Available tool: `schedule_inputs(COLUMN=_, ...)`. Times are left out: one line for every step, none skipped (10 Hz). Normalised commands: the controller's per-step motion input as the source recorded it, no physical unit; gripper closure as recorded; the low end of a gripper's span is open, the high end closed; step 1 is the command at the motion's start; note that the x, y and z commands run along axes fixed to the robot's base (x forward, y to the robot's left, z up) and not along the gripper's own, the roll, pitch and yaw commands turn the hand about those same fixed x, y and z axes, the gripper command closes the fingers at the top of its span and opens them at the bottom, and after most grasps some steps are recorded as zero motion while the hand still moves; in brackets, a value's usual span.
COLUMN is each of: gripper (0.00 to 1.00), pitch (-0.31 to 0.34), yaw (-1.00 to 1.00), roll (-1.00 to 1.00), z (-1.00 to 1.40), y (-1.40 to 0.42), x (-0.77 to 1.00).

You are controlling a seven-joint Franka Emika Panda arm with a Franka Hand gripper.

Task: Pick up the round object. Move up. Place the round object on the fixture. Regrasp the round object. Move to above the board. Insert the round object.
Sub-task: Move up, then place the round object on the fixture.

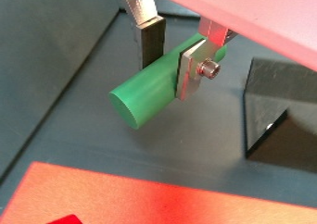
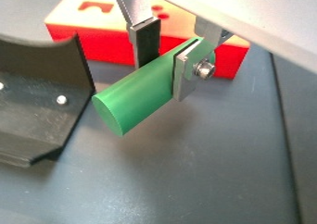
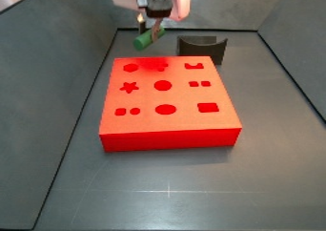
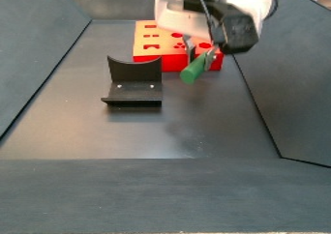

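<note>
Item, as I read it: pincer clamped on the round object, green peg held around its middle, tilted, off the worktop. Location: just beside the fixture, clear of the board.

Smooth matt green round object in the metal claw.

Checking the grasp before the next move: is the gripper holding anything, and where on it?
Yes. The gripper holds the small green cylindrical peg around its middle; both ends stick out, beside the fixture.
</note>
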Motion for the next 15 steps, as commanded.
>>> schedule_inputs(gripper=1.00, pitch=0.044, yaw=0.02, roll=-0.12, z=0.19, y=0.00, x=-0.02)
schedule_inputs(gripper=1.00, pitch=0.000, yaw=0.00, roll=0.00, z=1.00, y=0.00, x=0.00)
schedule_inputs(gripper=1.00, pitch=0.005, yaw=-0.01, roll=0.00, z=1.00, y=0.00, x=0.00)
schedule_inputs(gripper=1.00, pitch=0.014, yaw=-0.01, roll=-0.01, z=1.00, y=-0.01, x=-0.01)
schedule_inputs(gripper=1.00, pitch=0.019, yaw=0.00, roll=-0.04, z=1.00, y=-0.01, x=-0.02)
schedule_inputs(gripper=1.00, pitch=0.021, yaw=0.01, roll=-0.08, z=1.00, y=-0.01, x=-0.02)
schedule_inputs(gripper=1.00, pitch=0.022, yaw=0.00, roll=-0.10, z=1.00, y=-0.01, x=-0.03)
schedule_inputs(gripper=1.00, pitch=0.025, yaw=0.00, roll=-0.11, z=1.00, y=-0.01, x=-0.03)
schedule_inputs(gripper=1.00, pitch=0.028, yaw=-0.01, roll=-0.13, z=0.86, y=0.00, x=-0.03)
schedule_inputs(gripper=1.00, pitch=0.035, yaw=-0.02, roll=-0.15, z=0.68, y=0.00, x=-0.02)
schedule_inputs(gripper=1.00, pitch=0.041, yaw=-0.02, roll=-0.15, z=0.55, y=0.00, x=-0.02)
schedule_inputs(gripper=1.00, pitch=0.051, yaw=-0.03, roll=-0.15, z=0.38, y=0.00, x=-0.01)
schedule_inputs(gripper=1.00, pitch=0.056, yaw=-0.03, roll=-0.15, z=0.25, y=0.00, x=0.00)
schedule_inputs(gripper=1.00, pitch=-0.115, yaw=1.00, roll=-0.11, z=0.11, y=-0.11, x=1.00)
schedule_inputs(gripper=1.00, pitch=-0.102, yaw=1.00, roll=-0.09, z=0.03, y=-0.11, x=1.00)
